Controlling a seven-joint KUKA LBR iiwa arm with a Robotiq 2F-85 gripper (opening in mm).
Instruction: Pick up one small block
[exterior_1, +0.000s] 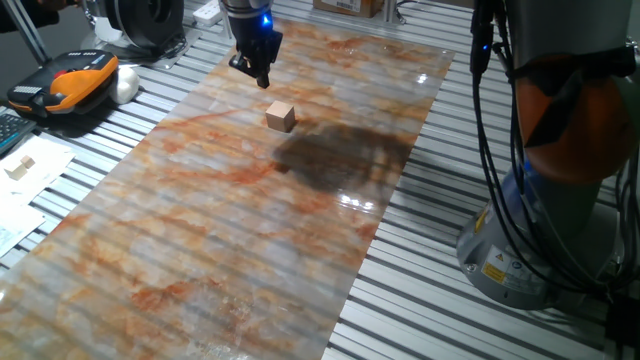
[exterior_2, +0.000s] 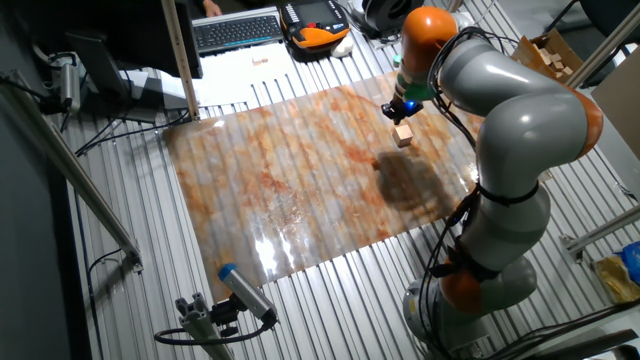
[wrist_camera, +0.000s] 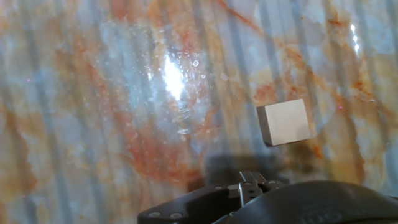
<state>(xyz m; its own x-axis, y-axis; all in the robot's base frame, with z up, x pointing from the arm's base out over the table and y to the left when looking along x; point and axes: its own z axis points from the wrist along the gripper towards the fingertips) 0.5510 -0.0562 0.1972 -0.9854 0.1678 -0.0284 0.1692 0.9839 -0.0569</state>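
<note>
The small block (exterior_1: 281, 116) is a light-tan plain wooden cube. It lies on the marble-patterned board (exterior_1: 200, 230), in its far half. It also shows in the other fixed view (exterior_2: 404, 134) and at the right of the hand view (wrist_camera: 285, 122). My gripper (exterior_1: 260, 76) hovers above the board, just beyond and to the left of the block, and does not touch it. Its fingers look pressed together, with nothing between them. In the hand view the fingertips (wrist_camera: 252, 179) sit at the bottom edge, below and left of the block.
The board lies on a slatted metal table (exterior_1: 420, 300). An orange-black pendant (exterior_1: 70, 80) and papers with a pale cream block piece (exterior_1: 20, 165) lie at the left. The robot's base (exterior_1: 540, 220) stands at the right. A keyboard (exterior_2: 235, 30) is at the left edge and a cardboard box (exterior_2: 550, 55) at the far side.
</note>
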